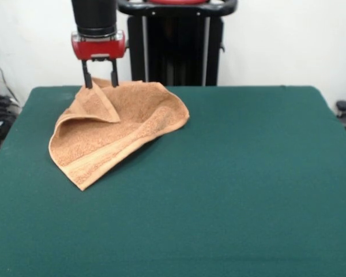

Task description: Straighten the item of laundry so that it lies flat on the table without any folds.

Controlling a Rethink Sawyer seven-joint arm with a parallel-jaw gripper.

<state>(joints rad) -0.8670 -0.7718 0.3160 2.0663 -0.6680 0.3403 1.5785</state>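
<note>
Gripper [100, 81] hangs with jaws parted astride the raised far corner of the towel [118, 130], crumpled at the table's [248, 173] far left, so unfolding seems underway; next, pinching and pulling outward.

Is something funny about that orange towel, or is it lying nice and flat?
It isn't flat. The towel sits crumpled on the green table, with one corner flopped over on top and its edges curled up. The end effector hangs at the towel's far edge, fingers apart.
</note>
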